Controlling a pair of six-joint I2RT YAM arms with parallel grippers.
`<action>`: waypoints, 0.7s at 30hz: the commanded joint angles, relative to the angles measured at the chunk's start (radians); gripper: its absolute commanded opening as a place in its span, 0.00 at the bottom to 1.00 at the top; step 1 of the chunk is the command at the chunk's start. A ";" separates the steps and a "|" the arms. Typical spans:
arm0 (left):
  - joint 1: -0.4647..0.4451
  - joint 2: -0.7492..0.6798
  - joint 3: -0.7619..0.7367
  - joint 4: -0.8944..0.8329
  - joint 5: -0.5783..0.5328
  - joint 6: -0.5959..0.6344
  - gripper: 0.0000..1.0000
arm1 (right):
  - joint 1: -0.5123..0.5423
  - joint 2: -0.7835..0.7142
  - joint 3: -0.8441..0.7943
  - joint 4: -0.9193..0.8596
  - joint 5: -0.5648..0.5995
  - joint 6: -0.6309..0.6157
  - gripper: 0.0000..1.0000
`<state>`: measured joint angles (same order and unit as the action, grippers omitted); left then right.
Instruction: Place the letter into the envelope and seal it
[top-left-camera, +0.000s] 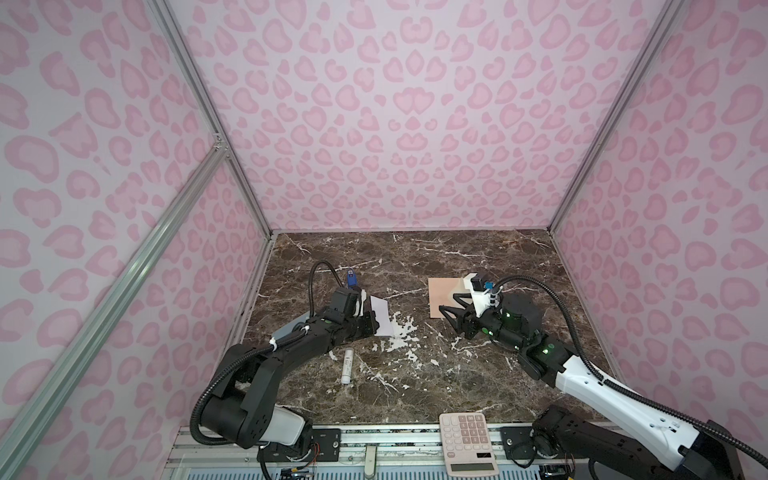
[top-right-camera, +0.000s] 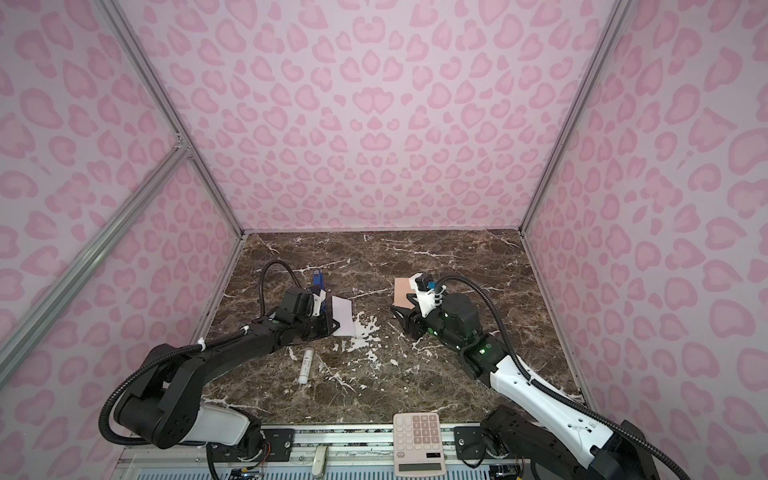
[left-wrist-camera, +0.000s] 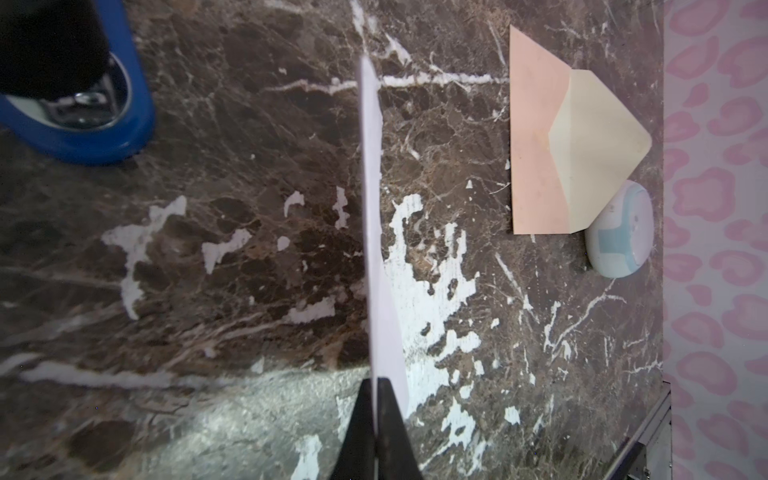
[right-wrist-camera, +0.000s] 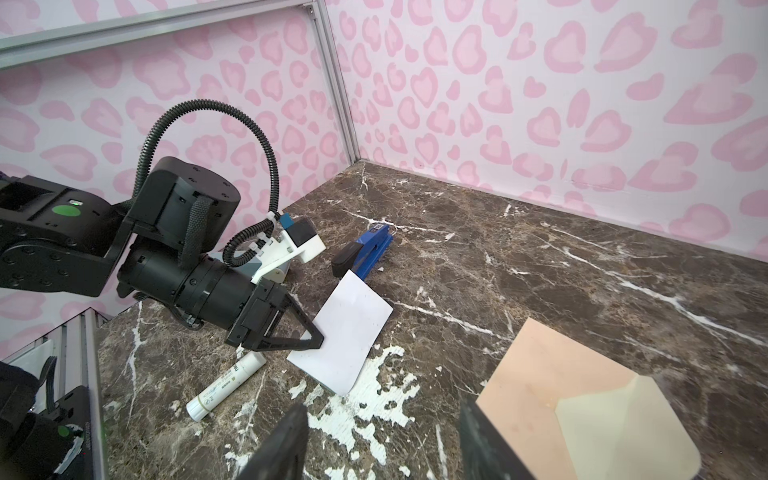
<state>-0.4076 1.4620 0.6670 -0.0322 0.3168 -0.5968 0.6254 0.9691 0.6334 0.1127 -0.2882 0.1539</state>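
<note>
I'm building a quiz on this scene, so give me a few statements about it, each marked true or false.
1. The left gripper has its fingers shut on the letter. True.
2. The envelope is sealed. False: its flap lies open, cream inside showing.
3. The right gripper holds the envelope. False: its fingers stand open, gripping nothing.
4. A glue stick lies on the table beside the left arm. True.
</note>
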 joint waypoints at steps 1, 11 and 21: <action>0.003 0.024 0.003 -0.035 -0.051 0.040 0.06 | 0.003 0.005 0.002 0.018 0.013 -0.007 0.59; 0.003 0.060 0.022 -0.074 -0.098 0.084 0.26 | 0.013 -0.001 -0.001 0.001 0.031 -0.020 0.59; 0.004 0.030 0.047 -0.133 -0.139 0.114 0.63 | 0.013 0.005 0.005 -0.015 0.058 -0.022 0.59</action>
<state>-0.4049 1.5101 0.7017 -0.1368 0.2070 -0.5030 0.6369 0.9695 0.6334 0.1051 -0.2512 0.1387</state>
